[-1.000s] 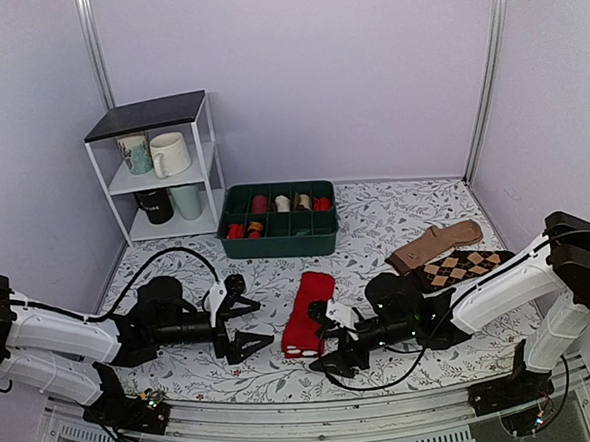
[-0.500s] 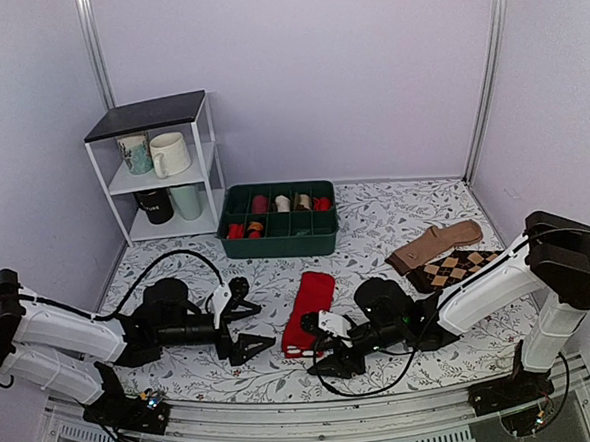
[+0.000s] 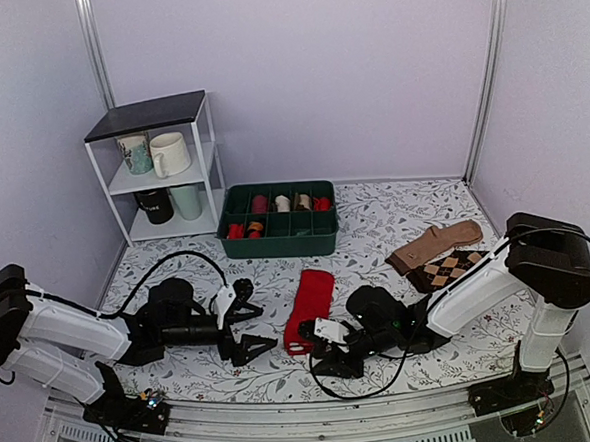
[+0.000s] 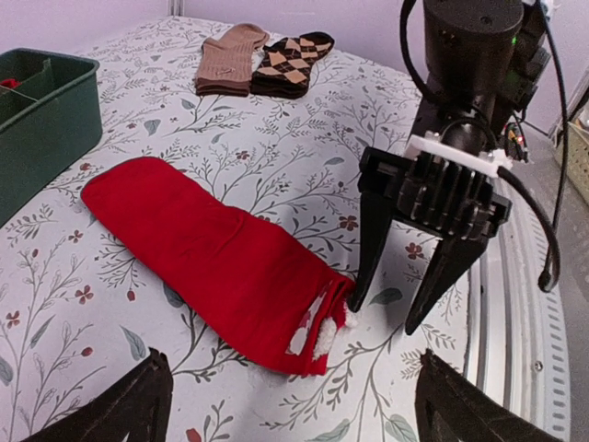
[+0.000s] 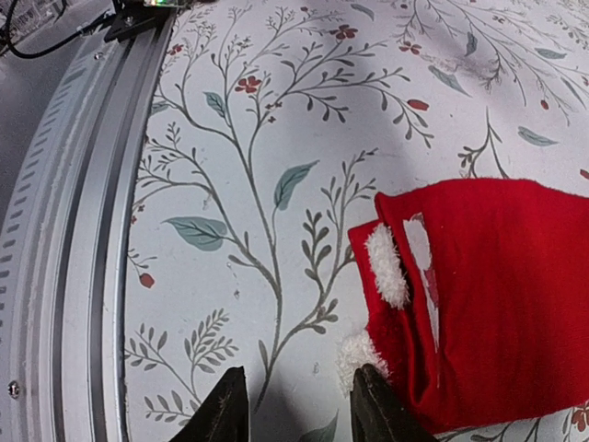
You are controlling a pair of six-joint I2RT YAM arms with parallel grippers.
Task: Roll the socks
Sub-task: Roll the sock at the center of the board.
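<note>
Where the red socks (image 4: 212,258) lie: flat on floral table (image 4: 276,138), cuff end toward the arms.
Handling: probably light, limp, not slippery; pinch both layers at cuff.
Right gripper (image 4: 388,315): jaws partly apart beside cuff, empty.
Left gripper (image 3: 266,323): spread wide, empty.

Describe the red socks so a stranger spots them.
Find the green bin on the table. In front of it lie the socks, one flat strip. They are plain bright red, unlike the tan sock and argyle sock to the right.

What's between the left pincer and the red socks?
Only bare flowery tablecloth lies between the left pincer and the red socks; the top view shows it.
</note>
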